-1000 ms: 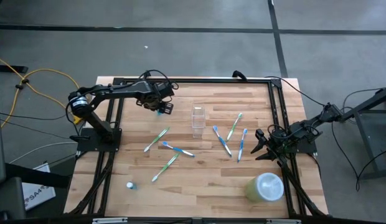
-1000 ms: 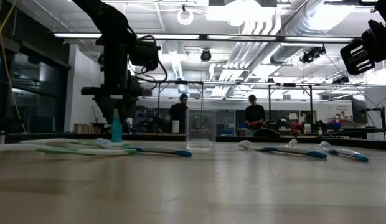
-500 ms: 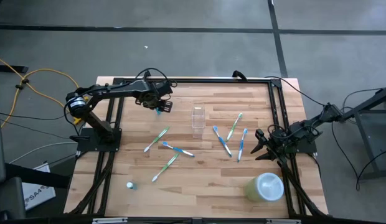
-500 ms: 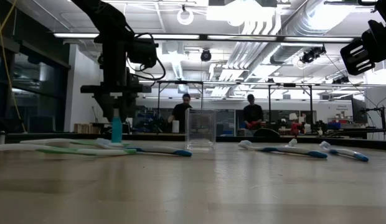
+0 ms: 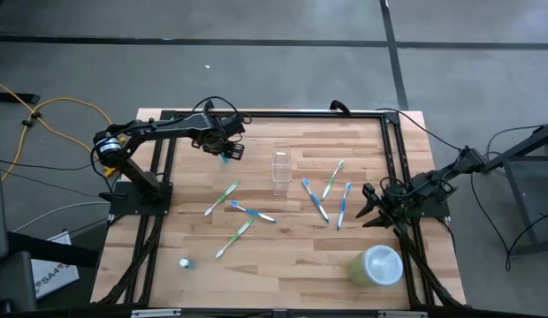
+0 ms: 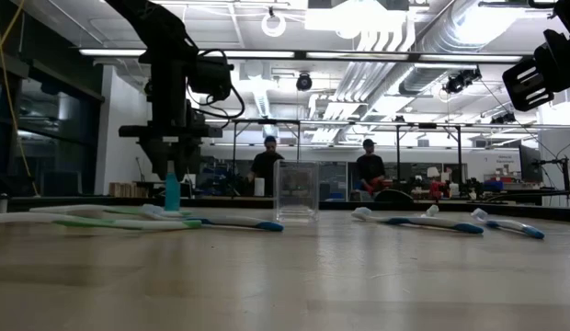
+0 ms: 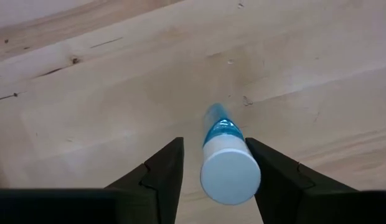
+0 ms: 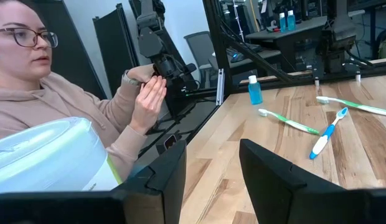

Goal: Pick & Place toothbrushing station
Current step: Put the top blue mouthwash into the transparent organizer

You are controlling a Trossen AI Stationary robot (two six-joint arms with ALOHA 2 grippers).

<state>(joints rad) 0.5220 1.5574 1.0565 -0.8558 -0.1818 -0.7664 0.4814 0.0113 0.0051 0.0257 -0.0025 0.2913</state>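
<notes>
Wooden bench (image 5: 283, 256) work looks barely begun: the clear cup (image 5: 280, 170) stands empty mid-bench, toothbrushes (image 5: 247, 212) lie scattered around it, and the left pincer (image 7: 213, 180) straddles an upright tube (image 7: 227, 163) near the far-left corner, fingers apart, not yet gripping, while the right pincer (image 8: 211, 177) waits open at the right edge.

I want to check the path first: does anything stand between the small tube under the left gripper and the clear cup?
Nothing visible does. The tube stands upright between the open jaws of the left gripper, and bare table lies between it and the clear cup. The toothbrushes lie off this line.
</notes>
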